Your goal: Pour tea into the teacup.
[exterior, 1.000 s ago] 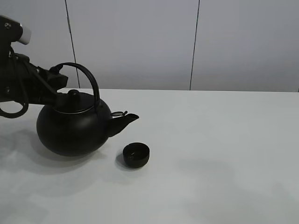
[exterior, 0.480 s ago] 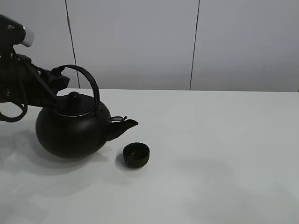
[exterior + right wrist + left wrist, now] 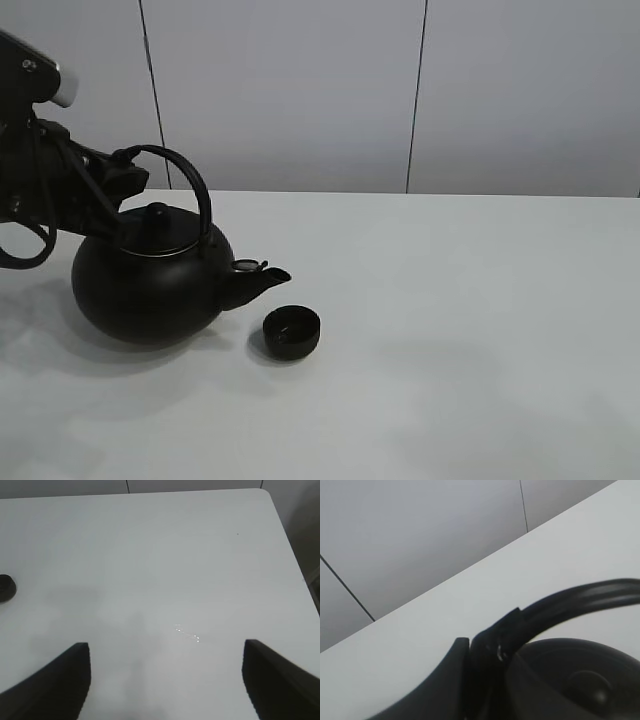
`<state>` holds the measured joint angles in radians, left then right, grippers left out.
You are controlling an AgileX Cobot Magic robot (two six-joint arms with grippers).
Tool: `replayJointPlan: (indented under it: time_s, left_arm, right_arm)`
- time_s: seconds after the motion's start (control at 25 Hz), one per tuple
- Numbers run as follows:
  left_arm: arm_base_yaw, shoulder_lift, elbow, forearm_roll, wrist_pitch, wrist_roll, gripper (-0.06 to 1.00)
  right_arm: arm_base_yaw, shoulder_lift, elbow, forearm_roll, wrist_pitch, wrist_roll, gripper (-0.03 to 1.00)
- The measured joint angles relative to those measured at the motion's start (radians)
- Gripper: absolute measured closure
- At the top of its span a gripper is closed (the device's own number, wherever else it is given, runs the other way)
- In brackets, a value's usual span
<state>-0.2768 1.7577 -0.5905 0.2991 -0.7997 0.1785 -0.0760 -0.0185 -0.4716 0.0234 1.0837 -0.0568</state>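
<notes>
Kettle (image 3: 145, 290), pinched by left gripper (image 3: 128, 170), is at the worktop's (image 3: 480, 300) left side — spout (image 3: 268, 276) short of teacup (image 3: 292, 331), pour likely over.

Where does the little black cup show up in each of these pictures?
Exterior high: teacup on the white table, near the spout of the kettle.
Left wrist: not in it.
Right wrist: teacup half cut off at the picture's edge.
Shared landmark: the white table.
</notes>
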Motion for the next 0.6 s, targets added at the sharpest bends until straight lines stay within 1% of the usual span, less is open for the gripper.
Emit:
replayJointPlan:
  time_s: [0.32,0.48,0.6]
  left_arm:
    - [0.0,0.0,-0.005,0.0,0.002,0.0,0.84]
    - [0.0,0.003,-0.031,0.002,0.033,0.0,0.84]
    - [0.0,0.003,-0.04,0.008,0.038,-0.001,0.84]
  right_arm:
    - [0.0,0.0,0.0,0.0,0.0,0.0,0.4]
    - [0.0,0.0,0.0,0.0,0.0,0.0,0.4]
    - [0.0,0.0,0.0,0.0,0.0,0.0,0.4]
